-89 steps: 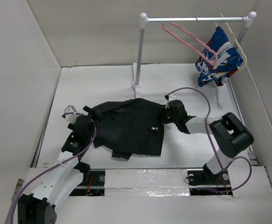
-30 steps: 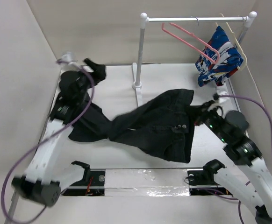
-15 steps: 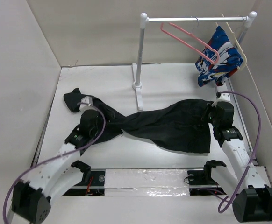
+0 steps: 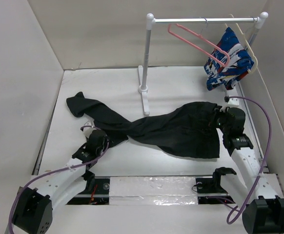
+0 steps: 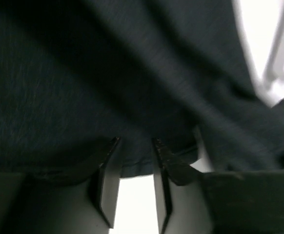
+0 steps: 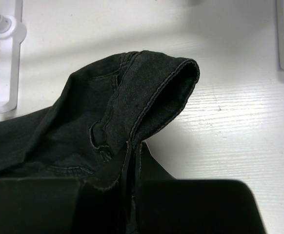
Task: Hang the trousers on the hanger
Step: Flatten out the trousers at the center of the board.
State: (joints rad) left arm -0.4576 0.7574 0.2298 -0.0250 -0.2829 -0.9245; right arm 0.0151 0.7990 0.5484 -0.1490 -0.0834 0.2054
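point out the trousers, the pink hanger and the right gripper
trousers point(image 4: 181, 134), top external view, on the wide waist end.
pink hanger point(image 4: 195, 48), top external view, on its long lower bar.
right gripper point(image 6: 133, 151), right wrist view, between the fingertips pinching the cloth.

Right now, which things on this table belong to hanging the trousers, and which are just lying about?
Job in hand:
black trousers, spread on the table
pink hanger, hooked on the rack
right gripper, jaws shut on the trousers
left gripper, jaws open

Just there:
patterned garment
cream-white hanger with it
the rack itself
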